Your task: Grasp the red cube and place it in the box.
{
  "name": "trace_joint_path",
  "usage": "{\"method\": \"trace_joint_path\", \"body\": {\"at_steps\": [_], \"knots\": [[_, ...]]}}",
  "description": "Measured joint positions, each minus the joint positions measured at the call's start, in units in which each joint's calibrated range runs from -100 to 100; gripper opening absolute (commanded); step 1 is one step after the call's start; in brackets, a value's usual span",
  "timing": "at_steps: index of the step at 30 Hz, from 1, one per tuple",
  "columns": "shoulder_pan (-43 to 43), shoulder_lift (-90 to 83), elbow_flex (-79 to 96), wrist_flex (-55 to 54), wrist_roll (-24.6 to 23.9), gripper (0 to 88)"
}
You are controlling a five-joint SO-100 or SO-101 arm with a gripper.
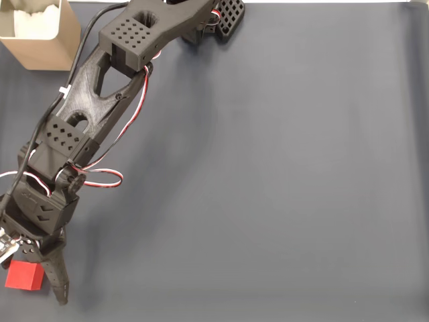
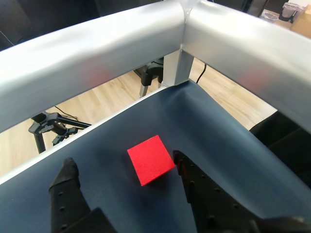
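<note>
The red cube (image 2: 150,159) sits on the dark mat (image 1: 281,188) near its corner, between the parted fingers of the gripper (image 2: 124,165), nearer the right one in the wrist view; broad bare mat lies beyond.

A dark grey-blue mat (image 1: 288,174) covers the table in the fixed view, evenly lit, with a thin pale strip along its top edge. In the wrist view, thick silver metal rails (image 2: 97,43) meet at a corner post (image 2: 177,68) just beyond the mat's far edge. Beyond the rails lies a light wooden floor (image 2: 107,104), where black stand legs (image 2: 53,126) and a dark cable rest.
</note>
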Motion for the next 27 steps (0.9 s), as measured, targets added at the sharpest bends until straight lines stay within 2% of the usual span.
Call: {"method": "trace_joint_path", "body": {"at_steps": [27], "knots": [[0.0,0.0,2.71,0.0,0.0,44.0]]}}
